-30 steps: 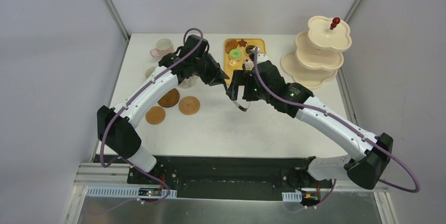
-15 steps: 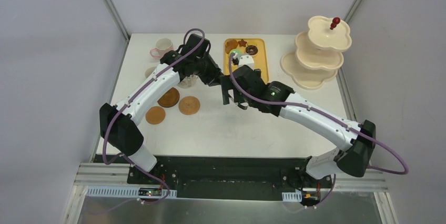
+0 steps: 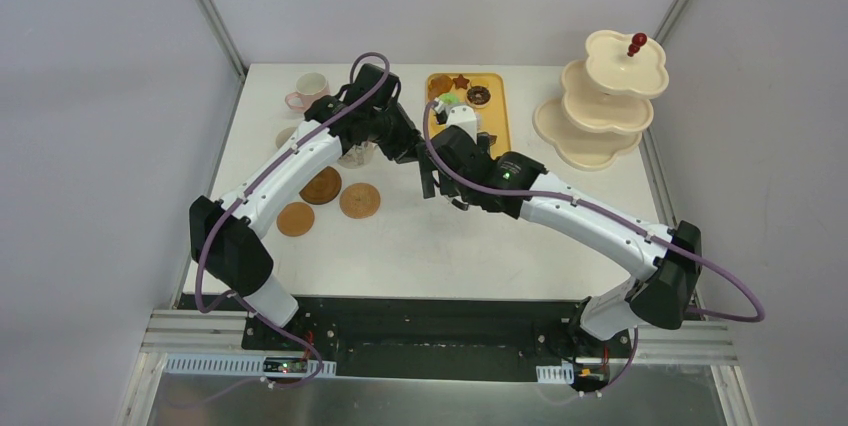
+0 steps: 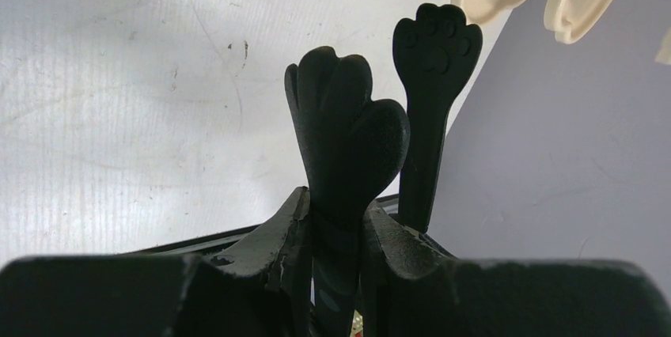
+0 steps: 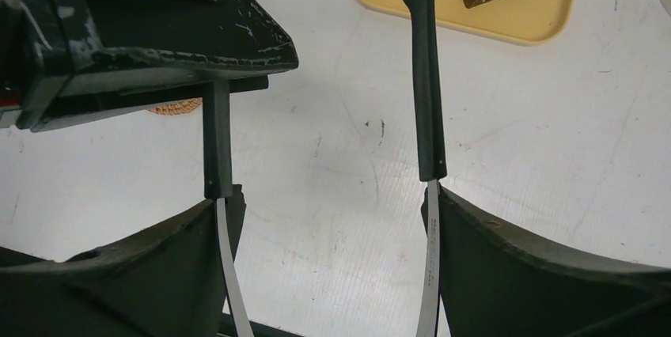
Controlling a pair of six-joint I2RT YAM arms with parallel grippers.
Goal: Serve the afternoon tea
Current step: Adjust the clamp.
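left end effector (image 4: 336, 226) clamped on one arm of the black tongs (image 4: 348, 139), right end effector (image 5: 332, 202) spread wide against both arms; i'd squeeze evenly before the left lets go, toy pastries (image 3: 479, 95) on the far yellow tray (image 3: 497, 112).

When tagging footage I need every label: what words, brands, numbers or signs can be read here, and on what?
None can be read.
The mugs, coasters, tiered stand, yellow tray and black tongs show no lettering.
The small boards below the arm bases may bear markings, but they are too small to read.
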